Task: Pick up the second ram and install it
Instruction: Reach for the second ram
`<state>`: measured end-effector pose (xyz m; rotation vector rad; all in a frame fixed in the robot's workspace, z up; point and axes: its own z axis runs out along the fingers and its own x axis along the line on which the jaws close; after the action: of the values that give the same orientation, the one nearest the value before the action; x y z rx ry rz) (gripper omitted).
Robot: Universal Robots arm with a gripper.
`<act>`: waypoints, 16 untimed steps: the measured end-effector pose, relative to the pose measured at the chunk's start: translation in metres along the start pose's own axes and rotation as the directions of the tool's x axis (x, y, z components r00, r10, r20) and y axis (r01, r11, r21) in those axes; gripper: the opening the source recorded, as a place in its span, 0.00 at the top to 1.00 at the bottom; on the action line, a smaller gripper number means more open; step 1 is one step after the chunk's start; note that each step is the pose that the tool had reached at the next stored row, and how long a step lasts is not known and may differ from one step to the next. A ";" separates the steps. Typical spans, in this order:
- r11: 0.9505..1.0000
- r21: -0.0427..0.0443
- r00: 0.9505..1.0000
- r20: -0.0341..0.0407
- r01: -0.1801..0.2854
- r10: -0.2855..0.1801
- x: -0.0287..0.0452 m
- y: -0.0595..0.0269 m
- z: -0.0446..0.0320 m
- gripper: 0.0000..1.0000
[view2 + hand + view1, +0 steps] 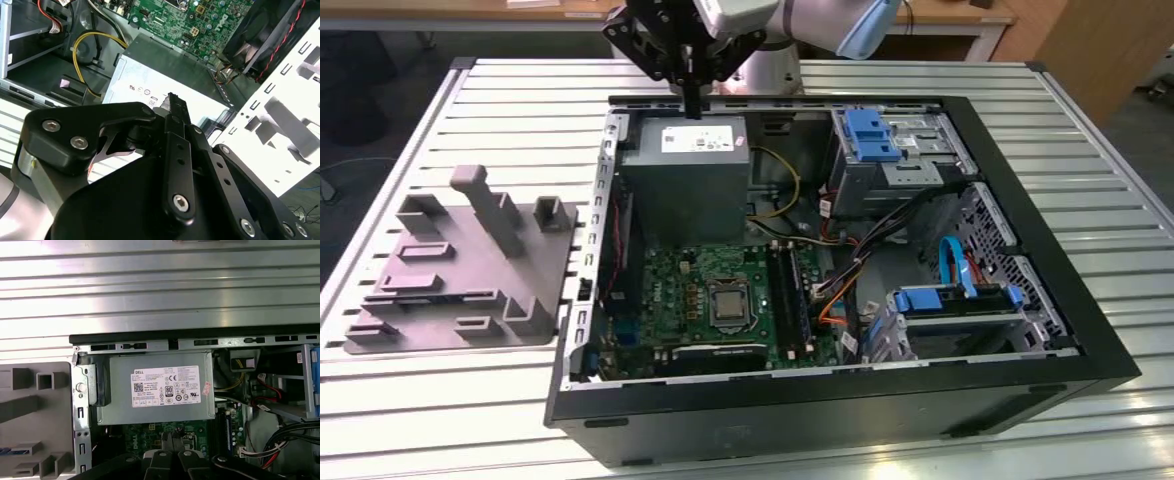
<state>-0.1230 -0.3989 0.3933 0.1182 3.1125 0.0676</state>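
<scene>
The second ram [783, 285] shows as a thin, long, dark strip standing on edge among the black slot rails [799, 272] of the green motherboard [670, 292]. In the first wrist view the ram [228, 431] has a blue-green cast along its narrow top edge (its chips are too small to make out). It lies past the grey power supply [683, 165], on the board just beyond that box's lower end in the exterior view.

The gripper [692, 105] hangs at the opposite end of the power supply, by the case wall [787, 100], so the whole box sits between it and the ram, well apart. In both wrist views the black fingers [168, 441] are pressed together with nothing pinched between them, their tips [171, 102] over the power supply [165, 70].
</scene>
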 end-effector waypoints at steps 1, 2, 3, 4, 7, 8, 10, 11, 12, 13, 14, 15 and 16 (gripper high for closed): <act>1.000 0.000 1.000 0.000 0.000 0.000 0.0009 -0.0001 0.0000 0.90; 1.000 0.000 1.000 0.000 0.000 0.000 0.0019 -0.0002 0.0000 0.90; 1.000 0.000 1.000 0.000 0.000 0.000 0.0028 -0.0002 0.0000 0.90; 1.000 0.000 1.000 0.000 0.000 0.000 0.0040 -0.0004 -0.0001 0.90; 1.000 0.000 1.000 0.000 0.000 0.000 0.0076 -0.0006 -0.0001 0.90; 1.000 0.000 1.000 0.000 0.000 0.000 0.0090 -0.0007 -0.0001 0.90; 1.000 0.000 1.000 0.000 0.000 0.000 0.0119 -0.0009 -0.0001 0.90; 1.000 0.000 1.000 0.000 0.000 0.000 0.0135 -0.0010 -0.0002 0.90; 1.000 0.000 1.000 0.000 0.000 0.000 0.0150 -0.0011 -0.0002 0.90; 1.000 0.000 1.000 0.000 0.000 0.000 0.0166 -0.0013 -0.0002 0.90; 1.000 0.000 1.000 0.000 0.000 0.000 0.0181 -0.0014 -0.0003 0.90; 1.000 0.000 1.000 0.000 0.000 0.000 0.0195 -0.0015 -0.0003 0.90; 1.000 0.000 1.000 0.000 0.000 0.000 0.0212 -0.0016 -0.0003 0.90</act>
<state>-0.1443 -0.3989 0.3931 0.1179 3.1125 0.0676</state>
